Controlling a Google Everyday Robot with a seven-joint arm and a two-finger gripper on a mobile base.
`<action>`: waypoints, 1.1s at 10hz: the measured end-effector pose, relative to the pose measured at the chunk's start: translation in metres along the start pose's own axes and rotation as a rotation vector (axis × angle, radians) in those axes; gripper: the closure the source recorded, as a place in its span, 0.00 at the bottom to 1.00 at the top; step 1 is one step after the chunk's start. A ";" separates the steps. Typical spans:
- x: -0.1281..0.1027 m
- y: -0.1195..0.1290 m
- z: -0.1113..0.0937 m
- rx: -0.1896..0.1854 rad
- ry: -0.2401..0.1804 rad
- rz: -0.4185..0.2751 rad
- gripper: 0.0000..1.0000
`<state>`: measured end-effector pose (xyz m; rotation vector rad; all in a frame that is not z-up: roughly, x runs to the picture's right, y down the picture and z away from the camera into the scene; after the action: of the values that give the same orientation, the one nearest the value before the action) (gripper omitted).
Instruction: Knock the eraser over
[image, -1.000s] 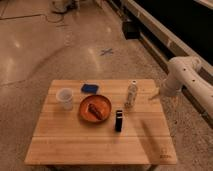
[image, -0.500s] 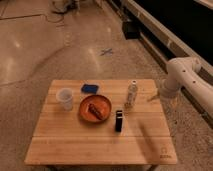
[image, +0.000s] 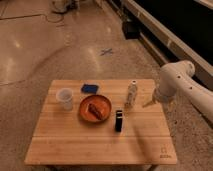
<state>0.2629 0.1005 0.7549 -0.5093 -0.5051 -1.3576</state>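
While the eraser is standing upright near the middle of the wooden table, just right of the orange plate, it is showing no change from half a second ago, so the knock is not yet happening. The gripper is hovering over the table's right edge, right of the white bottle, moving left and toward the front and well apart from the eraser. It is apparently touching nothing, and I cannot tell how wide it is.
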 end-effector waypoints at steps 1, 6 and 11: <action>-0.006 -0.008 0.003 -0.008 0.002 -0.021 0.20; -0.026 -0.045 0.007 -0.007 0.012 -0.079 0.20; -0.039 -0.072 0.011 0.009 0.007 -0.100 0.20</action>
<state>0.1857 0.1274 0.7434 -0.4775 -0.5369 -1.4518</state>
